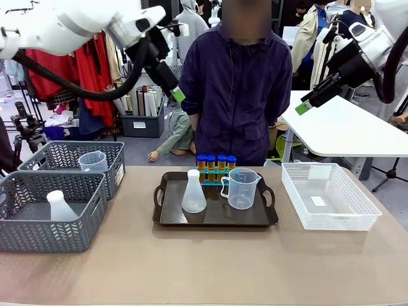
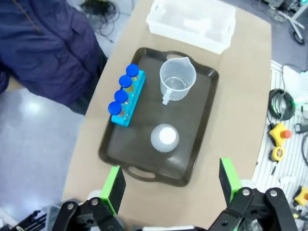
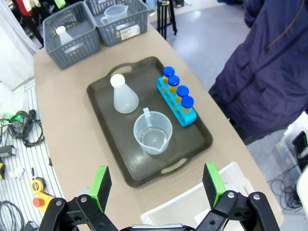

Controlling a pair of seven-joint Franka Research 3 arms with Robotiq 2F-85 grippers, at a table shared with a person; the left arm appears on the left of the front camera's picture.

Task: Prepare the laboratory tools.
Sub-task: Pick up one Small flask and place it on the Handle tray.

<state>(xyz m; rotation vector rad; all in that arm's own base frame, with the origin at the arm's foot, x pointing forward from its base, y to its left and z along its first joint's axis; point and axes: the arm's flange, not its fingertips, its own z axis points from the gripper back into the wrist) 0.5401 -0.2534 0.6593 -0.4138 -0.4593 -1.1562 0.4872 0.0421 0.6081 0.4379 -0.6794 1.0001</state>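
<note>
On the dark tray (image 1: 217, 218) in the middle of the table stand a translucent white conical flask (image 1: 194, 192), a clear handled beaker (image 1: 241, 189) and several blue-capped yellow test tubes (image 1: 215, 164) in a small blue rack. My left gripper (image 1: 176, 95) hangs high at the upper left, open and empty. My right gripper (image 1: 302, 107) is raised at the upper right, also open and empty. From above, the left gripper (image 2: 171, 180) looks down on the flask (image 2: 165, 137), beaker (image 2: 177, 79) and tubes (image 2: 124, 96). The right gripper (image 3: 156, 180) overlooks the beaker (image 3: 152, 132), flask (image 3: 122, 96) and tubes (image 3: 177, 96).
Two grey mesh baskets (image 1: 38, 229) at the left hold another flask (image 1: 60, 207) and another beaker (image 1: 93, 161). A white lattice basket (image 1: 328, 194) stands right of the tray. A person (image 1: 236, 83) in dark blue stands at the far edge.
</note>
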